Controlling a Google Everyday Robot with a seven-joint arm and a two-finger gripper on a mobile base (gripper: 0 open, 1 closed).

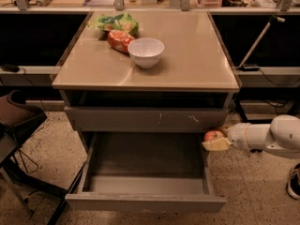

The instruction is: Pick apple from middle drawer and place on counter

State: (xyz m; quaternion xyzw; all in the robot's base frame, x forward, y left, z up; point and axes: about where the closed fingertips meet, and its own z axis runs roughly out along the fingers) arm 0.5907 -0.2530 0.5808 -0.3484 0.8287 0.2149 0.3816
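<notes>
Setting: speckled terrazzo floor (253,191), with a grey cabinet standing in front of a long bench; we see clutter along the bench top at the back.
Apple (213,135): red with a paler patch, off the floor, just outside the right wall of the open drawer and just below the right end of the scratched drawer front (145,119).
Gripper (216,143): comes in from the right at drawer height. Its pale yellowish fingers (219,144) are clamped on the apple, which sits against their upper side.
Arm (269,136): white, roughly level, and it runs off the right edge of the view.
Middle drawer (145,204): pulled fully out toward us. We note a flat grey floor with nothing on it and a plain front panel. The apple is outside it, beside its right rear corner.
Scratched drawer front: closed, directly above the open drawer, with white marks right of centre.
Counter (197,60): glossy tan top, well above the apple.
White bowl (146,52): upright on the counter, left of centre.
Orange-red snack bag (119,40): on the counter, touching the bowl's left rear side.
Green bag (117,22): just behind the orange-red one, near the rear left corner.
Left edge: a dark chair (18,121) and loose cables on the floor.
Right edge: we log part of a shoe (294,182), below the arm.
</notes>
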